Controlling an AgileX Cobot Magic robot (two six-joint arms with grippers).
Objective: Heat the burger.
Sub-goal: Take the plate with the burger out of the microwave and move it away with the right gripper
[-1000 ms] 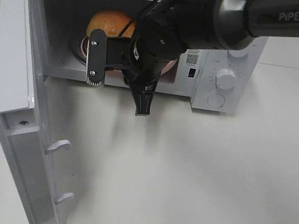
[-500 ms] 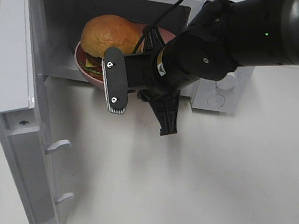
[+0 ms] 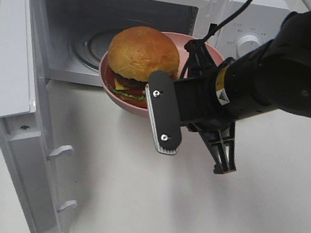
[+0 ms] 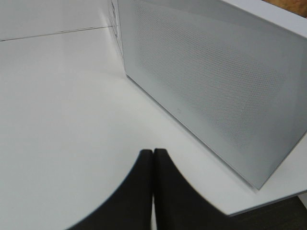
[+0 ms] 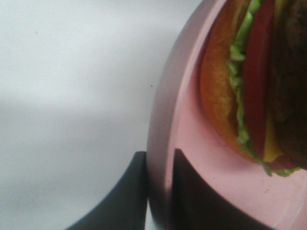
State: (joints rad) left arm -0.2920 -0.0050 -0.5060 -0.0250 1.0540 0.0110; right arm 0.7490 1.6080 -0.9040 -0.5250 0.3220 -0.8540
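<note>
The burger (image 3: pixel 144 54), with a golden bun, lettuce, tomato and cheese, sits on a round pink plate (image 3: pixel 126 103). My right gripper (image 3: pixel 196 60) is shut on the plate's right rim and holds it in the air just in front of the open microwave (image 3: pixel 223 8). In the right wrist view the two fingers pinch the plate rim (image 5: pixel 160 143), with the gripper (image 5: pixel 160 191) around it and the burger (image 5: pixel 259 86) just beyond. My left gripper (image 4: pixel 153 187) is shut and empty over the table, beside the outer face of the microwave's open door (image 4: pixel 216 76). It does not show in the exterior view.
The microwave door (image 3: pixel 19 68) stands open to the left and reaches toward the table's front. The glass turntable (image 3: pixel 89 50) lies bare inside. Control knobs (image 3: pixel 249 44) are on the microwave's right panel. White table (image 3: pixel 145 211) lies in front.
The burger and plate have moved out of the microwave cavity toward the front right, carried by my right gripper, which has drawn back to the right.
</note>
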